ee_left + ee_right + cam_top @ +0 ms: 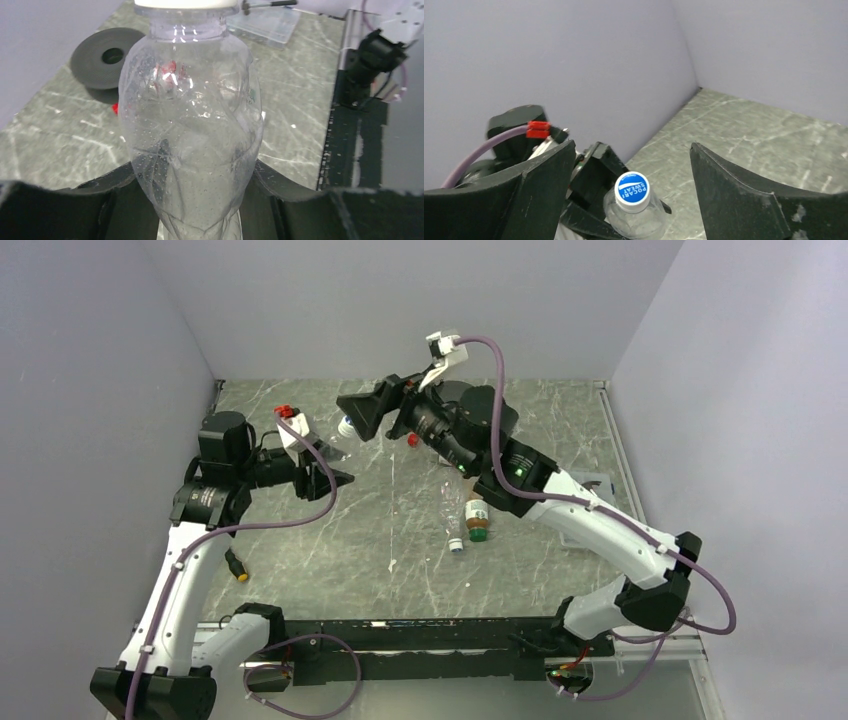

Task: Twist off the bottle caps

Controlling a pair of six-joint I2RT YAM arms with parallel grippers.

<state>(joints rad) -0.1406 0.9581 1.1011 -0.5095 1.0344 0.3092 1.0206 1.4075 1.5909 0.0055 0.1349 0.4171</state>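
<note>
- The clear bottle [192, 125] is held up off the surface [560, 420], left of centre towards the back. Its cap [632, 189] points at the right arm.
- Judge it light. It looks empty apart from droplets inside, and its thin walls are creased, so they will likely buckle under a hard squeeze.
- The smooth, damp-looking plastic may slip or spin in a grip once you apply torque.
- The cap, blue on top with white print, is the stiff part. Take it by its rim, square on, not by the soft shoulder below the neck.
- Your left hand [335, 480] is clamped on the lower body of the bottle, a finger pressing each side.
- Your right hand [633, 147] stands wide apart and holds nothing. Its fingers flank the cap without touching it.
- Well apart, near the middle of the surface, a second clear bottle [452, 510] lies beside an amber bottle [478, 518] with a green cap.
</note>
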